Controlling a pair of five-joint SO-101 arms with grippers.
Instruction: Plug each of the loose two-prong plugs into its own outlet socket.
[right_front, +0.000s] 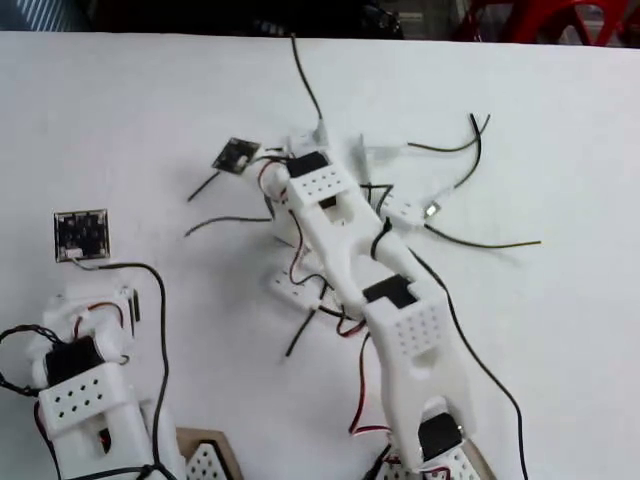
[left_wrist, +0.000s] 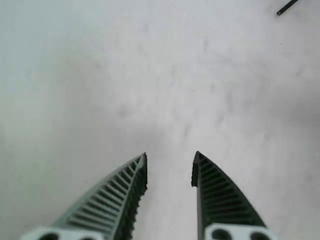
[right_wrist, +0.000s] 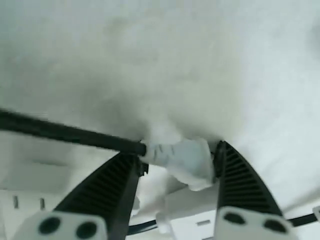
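My right gripper (right_wrist: 177, 156) is shut on a white two-prong plug (right_wrist: 182, 159), whose black cord (right_wrist: 65, 132) runs off to one side. A white outlet socket (right_wrist: 27, 202) with two slots lies close beside it. From above, the right arm (right_front: 330, 205) reaches to the table's middle, over a cluster of white plugs and sockets. One loose plug (right_front: 405, 212) with metal prongs lies just right of the arm. Another plug (right_front: 375, 152) lies farther back. My left gripper (left_wrist: 170, 162) hangs open over bare table, and the left arm (right_front: 85, 345) stays at the near left.
Thin black cords (right_front: 470, 150) trail right and back from the cluster, and one cord (right_front: 300, 70) runs toward the far edge. A white piece (right_front: 295, 288) lies under the right arm. A black wire end (left_wrist: 287, 7) shows ahead of the left gripper.
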